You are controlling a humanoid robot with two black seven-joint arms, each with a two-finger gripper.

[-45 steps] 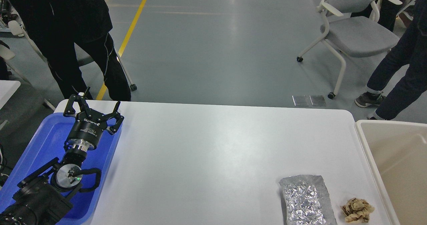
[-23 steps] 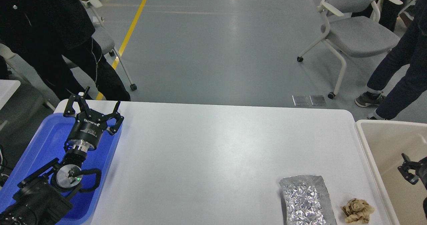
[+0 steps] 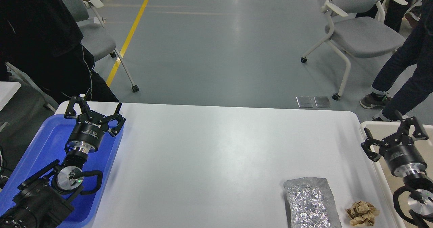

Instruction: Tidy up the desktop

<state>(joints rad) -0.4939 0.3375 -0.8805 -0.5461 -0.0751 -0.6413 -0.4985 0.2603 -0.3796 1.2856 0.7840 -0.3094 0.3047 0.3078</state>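
Observation:
The white desktop (image 3: 209, 160) fills the middle of the head view. A crumpled silver foil packet (image 3: 309, 202) and a small wad of tan crumpled paper (image 3: 362, 213) lie on it at the front right. My left gripper (image 3: 96, 108) is open and empty above the blue tray (image 3: 37, 146) at the left. My right gripper (image 3: 392, 133) is open and empty above the cream bin (image 3: 372, 146) at the right edge, up and to the right of the foil packet.
A person in black (image 3: 44, 42) stands by the desktop's far left corner. Grey chairs (image 3: 358, 28) and another person's legs (image 3: 406, 79) are on the floor beyond the far right. A second white table's corner (image 3: 6, 89) shows at the left.
My right arm has come up into view from the lower right, over the cream bin. The person at the far left has stepped further left. My left arm has not moved.

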